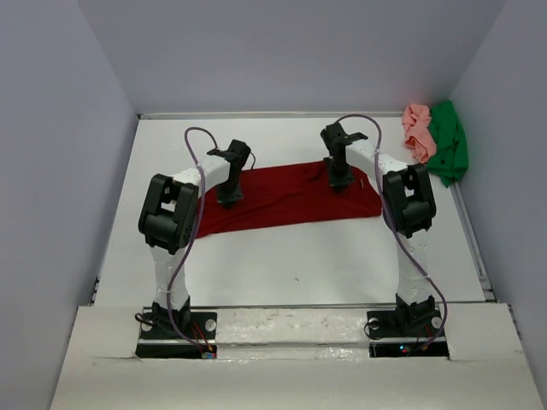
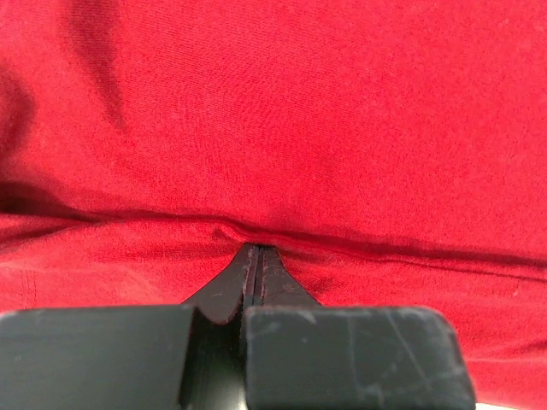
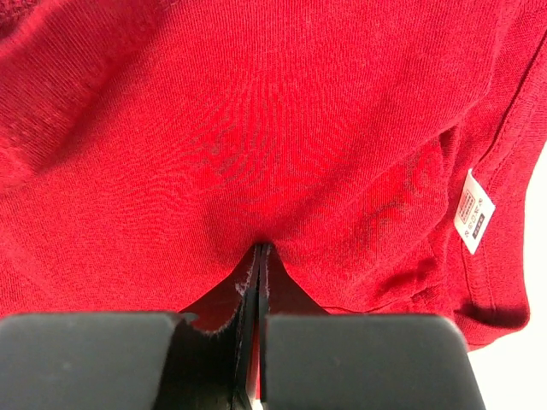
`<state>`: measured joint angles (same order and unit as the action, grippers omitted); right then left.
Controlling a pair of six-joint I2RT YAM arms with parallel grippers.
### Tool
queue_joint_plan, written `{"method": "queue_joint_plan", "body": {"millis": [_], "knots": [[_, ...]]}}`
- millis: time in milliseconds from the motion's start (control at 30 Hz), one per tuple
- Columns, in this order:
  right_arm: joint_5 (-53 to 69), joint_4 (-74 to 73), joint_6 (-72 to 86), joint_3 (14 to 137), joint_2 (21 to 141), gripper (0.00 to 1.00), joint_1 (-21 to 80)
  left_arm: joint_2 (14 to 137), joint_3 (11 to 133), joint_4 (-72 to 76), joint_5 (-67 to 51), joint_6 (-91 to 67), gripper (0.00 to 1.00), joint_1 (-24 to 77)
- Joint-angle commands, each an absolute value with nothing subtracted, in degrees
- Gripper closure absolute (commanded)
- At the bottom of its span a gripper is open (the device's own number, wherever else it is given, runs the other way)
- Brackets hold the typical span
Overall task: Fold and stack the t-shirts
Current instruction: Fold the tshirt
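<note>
**Top view.** The red shirt [image 1: 291,201] lies spread on the table [image 1: 299,273] as a wide band. Its long axis runs left to right, with the right end slightly farther away. The left arm [image 1: 171,213] reaches down onto the left half of the band and the right arm [image 1: 408,201] onto the right half, so each arm is nearer its own end. The pink shirt [image 1: 418,132] and the green shirt [image 1: 449,149] are bunched together at the far right corner, close beside the right arm's elbow.

**Left wrist view.** The left jaws are closed, pinching a ridge of red cloth at their tips. Cloth extends ahead and to both sides.

**Right wrist view.** The right jaws are closed on a gathered pinch of the same shirt. A white label [image 3: 472,212] hangs at the hem to the right.

**Assessment.** The two pinch points line up along the long axis, so the coming fold probably runs across it.
</note>
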<state>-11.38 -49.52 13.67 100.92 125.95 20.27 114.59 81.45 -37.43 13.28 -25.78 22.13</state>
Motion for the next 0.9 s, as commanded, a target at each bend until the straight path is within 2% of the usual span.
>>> {"method": "queue_joint_plan", "body": {"millis": [0, 233, 467, 633, 867], "knots": [[-11.08, -51.24, 12.92, 105.54, 128.67, 1.0, 19.25, 116.28, 81.65, -37.44, 8.62, -25.84, 1.0, 22.41], [-9.67, -52.12, 10.03, 113.63, 135.78, 1.0, 17.93, 115.05, 78.14, -37.27, 7.21, -26.89, 1.0, 22.5], [-6.95, -57.38, 6.16, 132.85, 146.94, 1.0, 16.0, 112.15, 72.77, -34.45, 0.62, -28.65, 1.0, 24.34], [-1.24, -59.85, 3.26, 146.06, 153.71, 1.0, 14.68, 113.11, 74.79, -34.98, -1.56, -30.06, 1.0, 28.47], [5.01, -56.78, 0.62, 148.18, 156.18, 1.0, 14.68, 118.55, 83.22, -37.18, -5.97, -32.34, 1.0, 38.13]]}}
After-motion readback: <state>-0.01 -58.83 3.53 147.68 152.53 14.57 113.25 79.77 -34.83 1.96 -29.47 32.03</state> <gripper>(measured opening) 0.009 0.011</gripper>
